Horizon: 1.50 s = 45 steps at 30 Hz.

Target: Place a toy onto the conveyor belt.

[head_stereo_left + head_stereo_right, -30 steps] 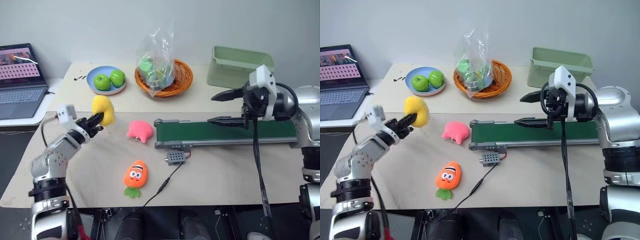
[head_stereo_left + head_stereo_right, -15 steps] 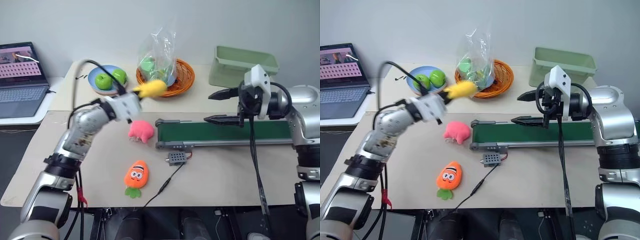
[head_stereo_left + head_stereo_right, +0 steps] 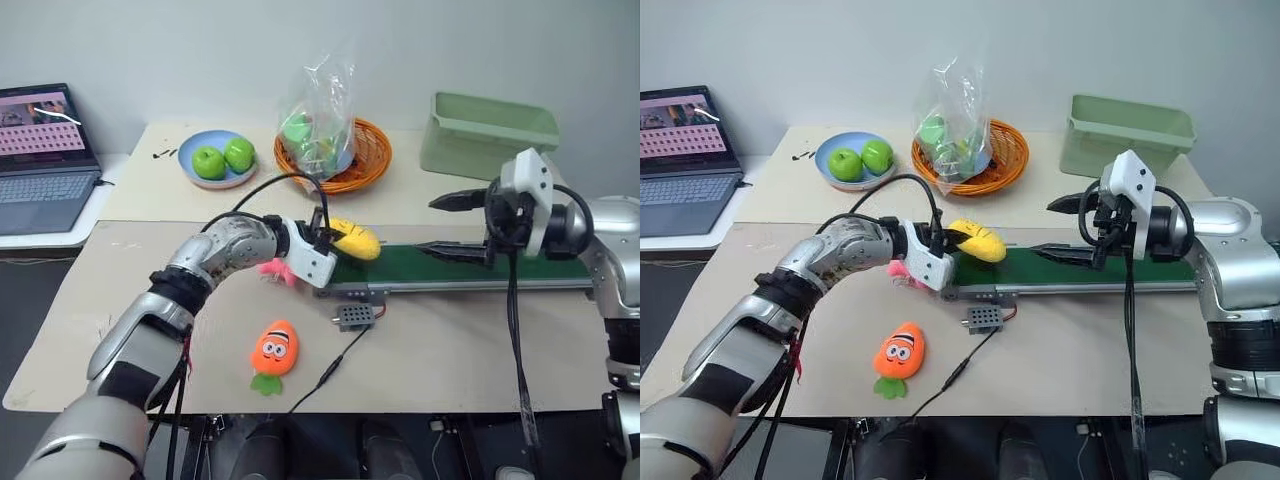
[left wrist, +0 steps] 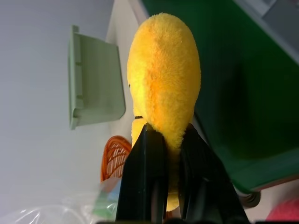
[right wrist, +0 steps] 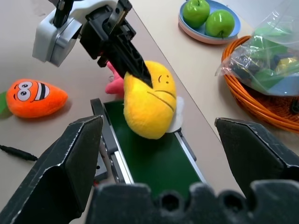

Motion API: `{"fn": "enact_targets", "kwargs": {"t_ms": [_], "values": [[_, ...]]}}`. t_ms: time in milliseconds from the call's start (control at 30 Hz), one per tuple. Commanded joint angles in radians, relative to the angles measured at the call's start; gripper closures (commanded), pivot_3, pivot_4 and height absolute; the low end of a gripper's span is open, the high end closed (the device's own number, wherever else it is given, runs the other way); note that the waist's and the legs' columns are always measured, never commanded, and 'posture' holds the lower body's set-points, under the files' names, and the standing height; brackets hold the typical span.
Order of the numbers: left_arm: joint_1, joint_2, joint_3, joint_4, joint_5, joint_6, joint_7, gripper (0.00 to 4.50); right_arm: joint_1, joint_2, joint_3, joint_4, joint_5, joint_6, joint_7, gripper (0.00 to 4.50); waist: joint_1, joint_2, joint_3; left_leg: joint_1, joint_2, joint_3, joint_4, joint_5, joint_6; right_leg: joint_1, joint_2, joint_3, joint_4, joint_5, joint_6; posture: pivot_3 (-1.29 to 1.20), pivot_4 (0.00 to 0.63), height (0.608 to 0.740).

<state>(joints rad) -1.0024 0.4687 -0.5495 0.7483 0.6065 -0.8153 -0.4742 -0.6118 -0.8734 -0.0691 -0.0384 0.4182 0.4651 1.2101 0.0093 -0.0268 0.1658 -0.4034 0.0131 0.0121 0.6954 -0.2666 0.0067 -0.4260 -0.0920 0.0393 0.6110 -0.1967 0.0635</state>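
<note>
Head views: the fuzzy, rounded yellow plush toy (image 3: 354, 240) is pinched in the left claw (image 3: 330, 238) over the near end of the flat dark green conveyor belt (image 3: 470, 267), whose frame is grey metal. A second ago it hung over the beige worktop (image 3: 130, 290) beside the pink plush (image 3: 274, 268); the arm has swung rightward and now reaches bent across it.

Left wrist view: black fingers (image 4: 145, 186) clamp the toy's soft pile.

Right wrist view: the right claw (image 3: 1065, 228) gapes wide, empty, pointing toward the toy above the belt's end.
</note>
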Motion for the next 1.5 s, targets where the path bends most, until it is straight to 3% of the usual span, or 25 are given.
{"fn": "enact_targets", "kwargs": {"t_ms": [33, 200, 300, 433, 533, 567, 667, 833, 967, 1233, 1500], "values": [[-0.046, -0.021, -0.008, 0.047, 0.012, -0.058, 0.025, 4.25, 0.006, -0.023, -0.055, -0.056, 0.031, 0.015, -0.023, 0.0, 0.0, 0.0, 0.0, 0.0, 0.0, 0.0, 0.0, 0.0, 0.0, 0.0, 0.0, 0.0, 0.0, 0.0, 0.0, 0.0, 0.15, 0.74], [-0.056, -0.036, -0.012, 0.117, 0.006, -0.079, 0.004, 4.25, 0.021, -0.031, -0.067, -0.073, 0.036, 0.023, -0.038, 0.0, 0.0, 0.0, 0.0, 0.0, 0.0, 0.0, 0.0, 0.0, 0.0, 0.0, 0.0, 0.0, 0.0, 0.0, 0.0, 0.0, 0.15, 0.74], [-0.059, -0.046, -0.002, 0.146, -0.021, -0.079, -0.026, 3.37, 0.026, -0.032, -0.068, -0.082, 0.041, 0.027, -0.046, 0.0, 0.001, 0.0, 0.0, 0.0, 0.0, 0.0, 0.0, 0.0, 0.0, 0.0, 0.0, 0.0, 0.0, 0.0, 0.0, 0.0, 0.15, 0.74], [-0.067, -0.047, 0.008, 0.158, -0.033, -0.074, -0.037, 1.83, 0.026, -0.033, -0.064, -0.076, 0.041, 0.023, -0.047, 0.0, 0.001, 0.0, 0.0, 0.0, 0.0, 0.0, 0.0, 0.0, 0.0, 0.0, 0.0, 0.0, 0.0, 0.0, 0.0, 0.0, 0.15, 0.74], [-0.033, -0.045, 0.033, 0.097, -0.16, -0.008, -0.212, 0.66, 0.016, -0.031, -0.056, -0.066, 0.038, 0.017, -0.045, 0.0, 0.001, 0.0, 0.0, 0.0, 0.0, 0.0, 0.0, 0.0, 0.0, 0.0, 0.0, 0.0, 0.0, 0.0, 0.0, 0.0, 0.15, 0.74], [0.014, -0.023, 0.052, -0.034, -0.305, 0.135, -0.385, 0.31, 0.015, -0.03, -0.053, -0.063, 0.035, 0.013, -0.045, 0.0, 0.001, 0.0, 0.0, 0.0, 0.0, 0.0, 0.0, 0.0, 0.0, 0.0, 0.0, 0.0, 0.0, 0.0, 0.0, 0.0, 0.15, 0.74], [0.099, 0.05, 0.097, -0.32, -0.56, 0.445, -0.674, 0.31, 0.015, -0.026, -0.048, -0.058, 0.031, 0.008, -0.046, 0.0, -0.011, 0.0, 0.0, -0.001, 0.001, 0.0, 0.0, 0.0, 0.0, -0.001, 0.0, 0.001, 0.001, 0.0, 0.0, 0.0, 0.15, 0.74], [0.156, 0.156, 0.213, -0.583, -0.765, 0.837, -0.803, 0.31, 0.017, -0.023, -0.046, -0.055, 0.032, 0.004, -0.045, 0.0, -0.022, 0.0, 0.0, 0.0, 0.002, -0.001, 0.001, 0.0, 0.0, -0.002, 0.001, 0.0, 0.002, 0.0, 0.0, 0.0, 0.15, 0.74], [0.201, 0.192, 0.337, -0.677, -0.887, 1.086, -0.763, 0.31, 0.012, -0.027, -0.047, -0.046, 0.034, 0.0, -0.036, 0.0, -0.023, 0.001, 0.0, 0.002, 0.001, -0.001, 0.001, 0.0, 0.0, 0.001, 0.001, 0.001, 0.002, 0.0, 0.001, 0.0, 0.15, 0.74], [0.379, 0.214, 0.518, -0.845, -0.991, 1.276, -0.626, 0.31, -0.002, -0.028, -0.036, -0.042, 0.035, -0.01, -0.012, 0.0, -0.024, 0.001, 0.0, 0.002, 0.001, -0.001, 0.001, 0.0, 0.0, 0.0, 0.001, 0.001, 0.002, 0.0, 0.001, 0.0, 0.15, 0.74], [0.448, 0.223, 0.64, -0.995, -1.12, 1.521, -0.489, 0.31, -0.045, 0.011, -0.01, -0.023, 0.04, -0.011, 0.0, 0.0, -0.021, 0.001, 0.0, 0.003, 0.001, -0.002, 0.001, 0.0, 0.0, 0.001, 0.001, 0.001, 0.001, 0.0, 0.001, 0.0, 0.15, 0.74]]}}
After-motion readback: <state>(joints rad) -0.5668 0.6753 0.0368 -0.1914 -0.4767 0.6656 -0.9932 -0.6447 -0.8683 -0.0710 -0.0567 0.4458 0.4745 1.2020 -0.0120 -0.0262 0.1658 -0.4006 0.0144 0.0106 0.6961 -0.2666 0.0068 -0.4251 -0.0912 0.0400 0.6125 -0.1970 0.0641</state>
